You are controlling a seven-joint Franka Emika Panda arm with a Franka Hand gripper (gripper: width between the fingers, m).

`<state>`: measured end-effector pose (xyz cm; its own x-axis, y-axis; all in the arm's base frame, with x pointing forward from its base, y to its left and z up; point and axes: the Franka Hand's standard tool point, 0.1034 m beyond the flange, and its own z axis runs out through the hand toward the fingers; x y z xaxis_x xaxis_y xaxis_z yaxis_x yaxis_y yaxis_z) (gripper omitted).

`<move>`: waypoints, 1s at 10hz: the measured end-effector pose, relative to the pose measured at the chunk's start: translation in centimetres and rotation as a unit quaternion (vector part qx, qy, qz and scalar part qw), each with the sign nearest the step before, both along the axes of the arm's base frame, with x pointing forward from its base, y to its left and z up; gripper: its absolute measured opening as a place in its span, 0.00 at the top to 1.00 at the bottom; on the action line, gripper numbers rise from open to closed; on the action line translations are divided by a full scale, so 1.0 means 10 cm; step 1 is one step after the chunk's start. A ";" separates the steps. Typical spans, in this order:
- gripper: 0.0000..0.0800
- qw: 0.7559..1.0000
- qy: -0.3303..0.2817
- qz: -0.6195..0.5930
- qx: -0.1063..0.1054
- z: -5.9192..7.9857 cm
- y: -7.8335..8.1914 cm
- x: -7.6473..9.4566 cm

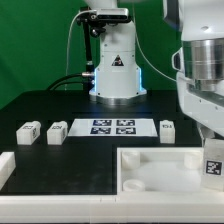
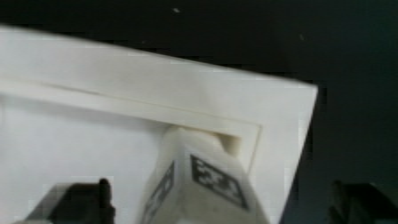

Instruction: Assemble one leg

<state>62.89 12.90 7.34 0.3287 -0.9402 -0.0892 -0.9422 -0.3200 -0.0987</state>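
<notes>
Standing at one corner of the tray-like part [image 2: 107,110], the leg [image 2: 206,178] sits between the end effector [image 1: 206,146] fingers [image 2: 86,200]. Gaps show on either side, so it is not gripped. Three spare legs [image 1: 57,131] lie on the surface [image 1: 40,100] near the marker board [image 1: 113,127]. Judged: the leg is light, rigid, smooth plastic, probably slippery; best held across its flat side faces, clear of the socket end.

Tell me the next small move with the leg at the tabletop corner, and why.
Probably move the open gripper up and away, leaving the leg in the tabletop corner. The wrist view shows its tip right at that inside corner, between the fingers of the gripper. I can't tell whether it is seated.
</notes>
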 end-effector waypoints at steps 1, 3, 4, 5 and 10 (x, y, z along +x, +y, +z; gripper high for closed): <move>0.20 0.995 -0.021 0.097 -0.006 -0.01 0.04 0.00; 0.19 0.984 -0.030 0.177 -0.015 -0.02 0.01 0.00; 0.19 0.965 -0.037 0.257 -0.024 -0.02 0.02 0.00; 0.19 0.932 -0.043 0.357 -0.039 -0.02 0.02 -0.01; 0.22 0.856 -0.052 0.511 -0.058 0.04 -0.17 0.07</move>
